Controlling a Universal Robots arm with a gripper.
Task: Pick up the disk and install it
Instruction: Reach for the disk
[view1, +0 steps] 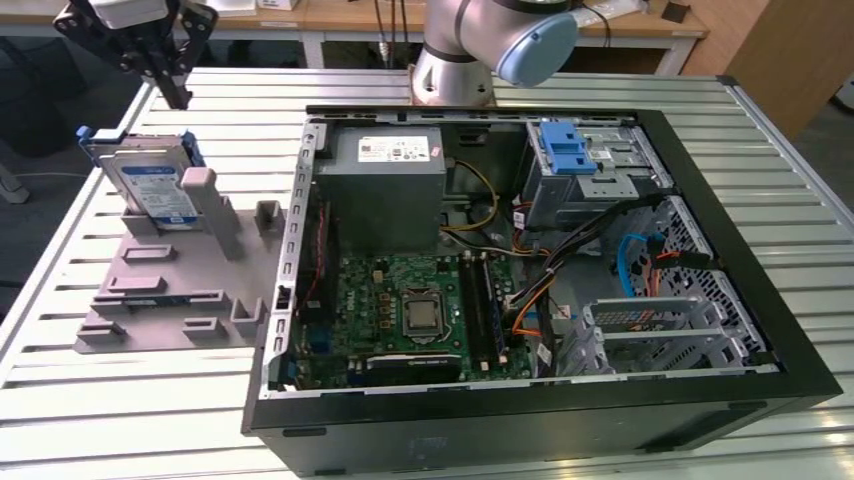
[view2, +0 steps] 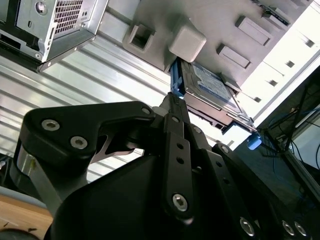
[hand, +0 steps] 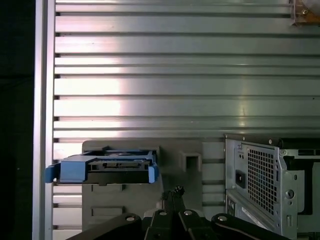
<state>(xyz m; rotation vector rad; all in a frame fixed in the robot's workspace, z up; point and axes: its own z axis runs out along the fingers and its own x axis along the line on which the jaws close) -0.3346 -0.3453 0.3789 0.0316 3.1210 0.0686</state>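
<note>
The disk (view1: 144, 180) is a silver drive with a white-and-blue label in a blue carrier frame. It stands on edge in a grey plastic holder (view1: 160, 300) at the exterior view's left. My gripper (view1: 175, 97) hangs above and just behind the disk, apart from it. Its black fingers are shut together with nothing between them. In the first wrist view the disk (hand: 107, 169) is seen edge-on, beside the gripper (hand: 175, 192) tips. In the second wrist view the disk (view2: 210, 85) lies just past the gripper (view2: 172, 100).
An open computer case (view1: 747, 300) lies on the slatted metal table (view1: 160, 400) to the exterior view's right of the holder. Inside are a motherboard (view1: 414, 310), a grey power supply box (view1: 387, 190) and a drive bay with a blue latch (view1: 574, 150). The arm's base (view1: 454, 70) stands behind the case.
</note>
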